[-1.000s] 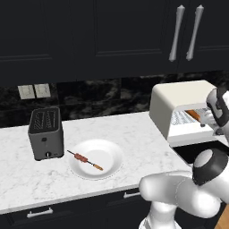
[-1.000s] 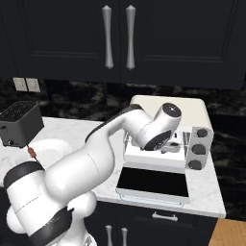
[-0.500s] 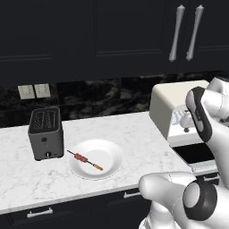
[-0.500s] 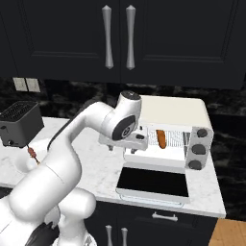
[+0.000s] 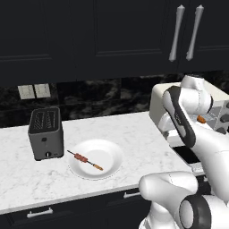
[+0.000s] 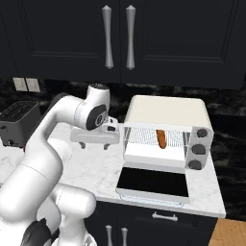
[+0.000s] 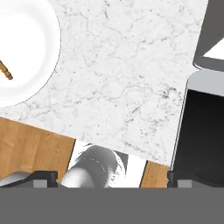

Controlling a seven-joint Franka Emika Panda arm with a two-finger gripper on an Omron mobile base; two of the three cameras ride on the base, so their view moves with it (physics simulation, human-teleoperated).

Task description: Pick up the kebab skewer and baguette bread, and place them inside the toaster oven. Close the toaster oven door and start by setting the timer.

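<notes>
My pincer point(image 6: 94, 144) hangs wide open and holds nothing, above bare marble counter point(image 7: 127, 83). In the right base view its two fingers point down from the white hand, level with the oven point(image 6: 166, 132) and just beside that oven's open front. Through my hand camera the two finger tips point(image 7: 41, 177) sit far apart at the bottom edge, with counter below them.

The right base view looks straight into the oven: the baguette point(image 6: 161, 138) lies on the wire rack inside, off to my pincer's side and apart from it. The door point(image 6: 153, 182) is folded down flat, lower than my pincer. My hand camera catches that same dark door point(image 7: 203, 127) only as a slab along one edge.

The left base view gives what the right one lacks: the whole plate point(image 5: 96, 159), with the skewer point(image 5: 85, 159) lying on it, well apart from my hand, and the dark toaster point(image 5: 45, 133) beyond it. There my own arm covers most of the oven point(image 5: 156, 100). My hand camera shows a piece of the plate point(image 7: 30, 48) and just one end of the skewer point(image 7: 5, 71).
</notes>
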